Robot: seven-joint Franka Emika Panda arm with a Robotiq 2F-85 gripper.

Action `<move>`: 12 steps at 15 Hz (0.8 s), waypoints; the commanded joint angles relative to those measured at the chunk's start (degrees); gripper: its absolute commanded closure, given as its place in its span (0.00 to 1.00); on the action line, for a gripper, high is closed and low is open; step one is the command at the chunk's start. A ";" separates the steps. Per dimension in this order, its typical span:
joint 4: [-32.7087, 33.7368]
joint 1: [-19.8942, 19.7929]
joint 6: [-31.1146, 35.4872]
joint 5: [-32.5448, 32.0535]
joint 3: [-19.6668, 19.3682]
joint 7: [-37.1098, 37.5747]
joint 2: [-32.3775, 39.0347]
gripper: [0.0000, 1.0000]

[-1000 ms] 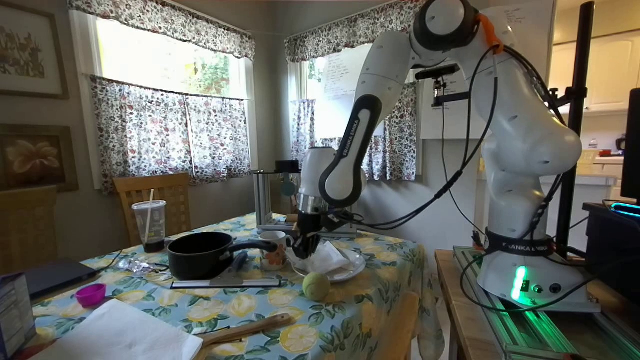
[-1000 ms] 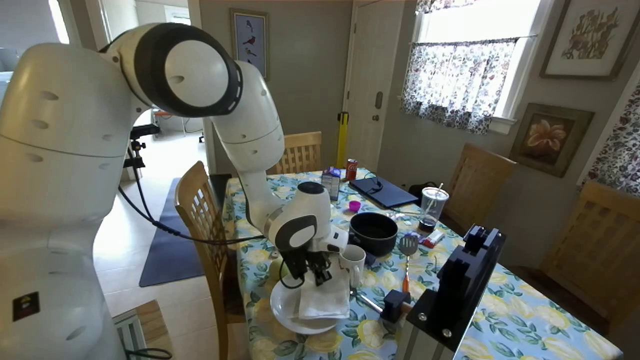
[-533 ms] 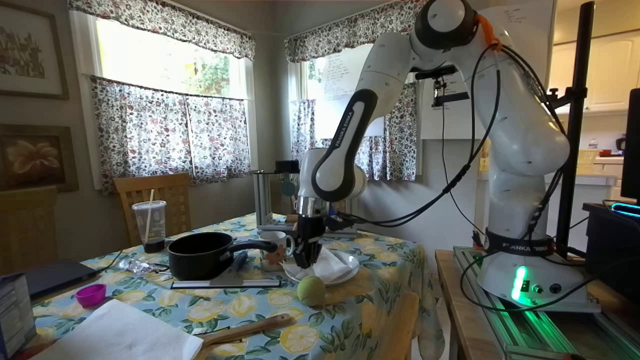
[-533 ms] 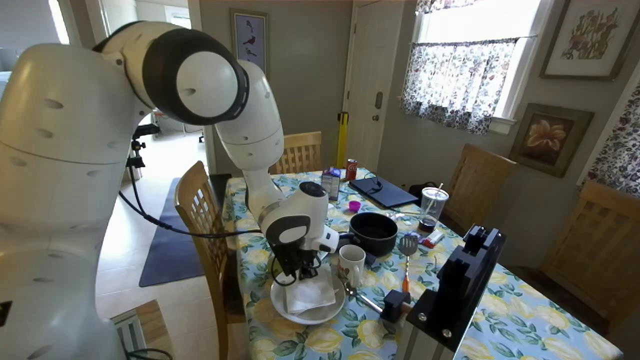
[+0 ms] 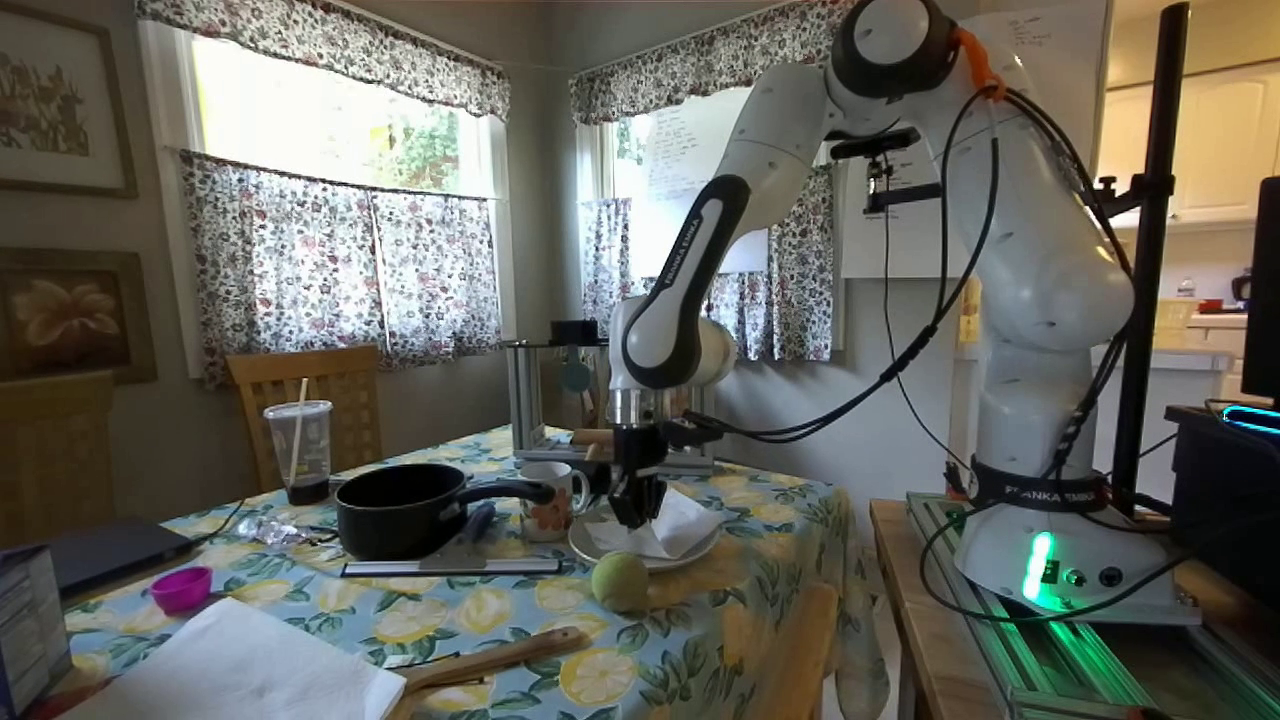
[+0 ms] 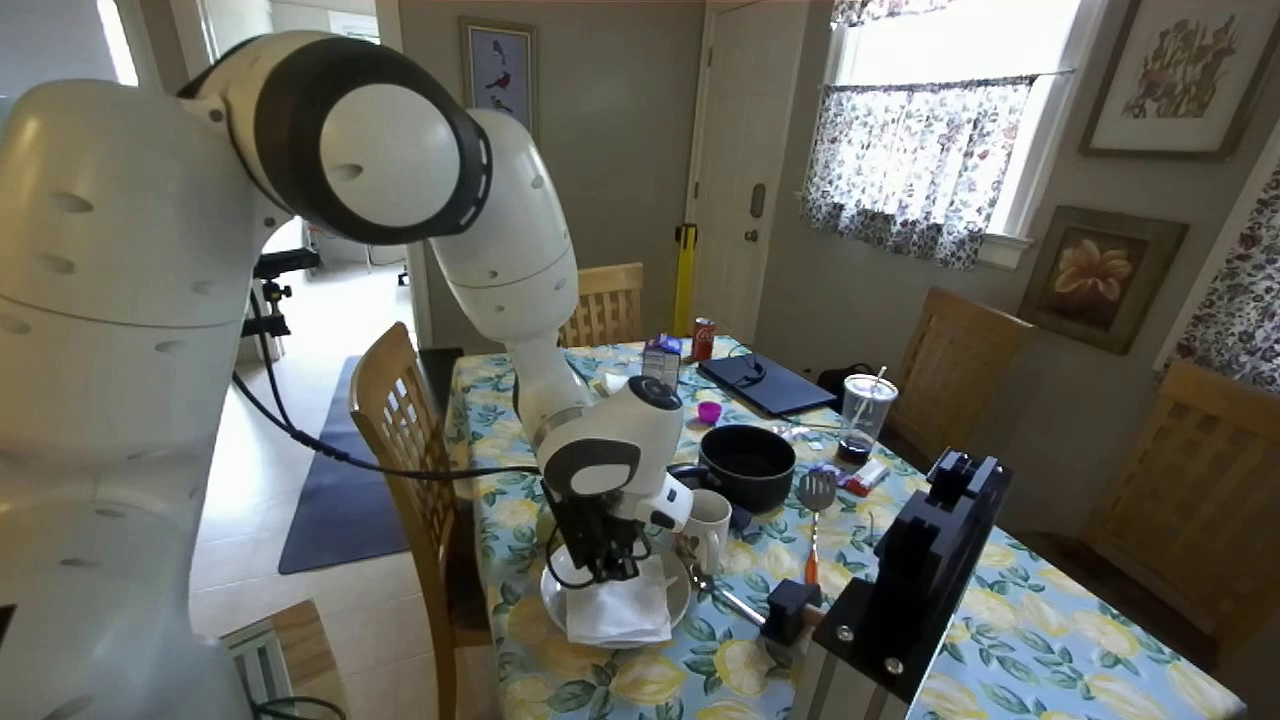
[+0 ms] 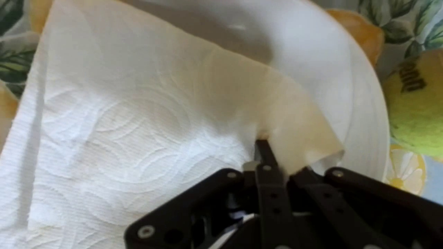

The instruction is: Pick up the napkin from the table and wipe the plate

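Note:
The napkin point(image 5: 685, 528) is a white paper towel lying over the plate in both exterior views point(image 6: 622, 614). My gripper point(image 5: 638, 516) is shut on it and points down over the plate, also in an exterior view point(image 6: 612, 570). In the wrist view the fingers point(image 7: 277, 152) pinch the napkin point(image 7: 131, 117) near one corner. A loose corner sticks out past the fingers, and the rest spreads over the plate. The white round plate point(image 7: 367, 114) shows its bare rim beside the napkin point(image 6: 682, 595). It stands on the table point(image 5: 480, 608) with the lemon-patterned tablecloth.
A tennis ball point(image 5: 620, 582) sits close against the plate's rim, also in the wrist view point(image 7: 418, 107). A mug point(image 5: 545, 515) and a black pan point(image 5: 395, 525) stand beside the plate. A metal frame point(image 6: 870, 620) stands nearby. A white sheet point(image 5: 240, 670) lies near the table edge.
The gripper, holding the napkin, has moved over the plate, shifting the napkin with it. The plate and the tennis ball have slid slightly along the table between one and half a second ago.

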 commanded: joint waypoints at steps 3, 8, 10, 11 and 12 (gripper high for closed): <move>-1.10 4.28 1.14 -1.75 -6.68 3.40 -1.19 1.00; -3.04 6.86 3.92 -1.38 -8.49 5.06 -5.57 1.00; -4.64 6.63 4.13 -0.11 -8.00 4.77 -8.95 1.00; -6.09 6.65 4.45 0.12 -8.24 5.21 -11.22 1.00; -7.29 6.54 4.81 0.40 -8.44 5.38 -13.13 1.00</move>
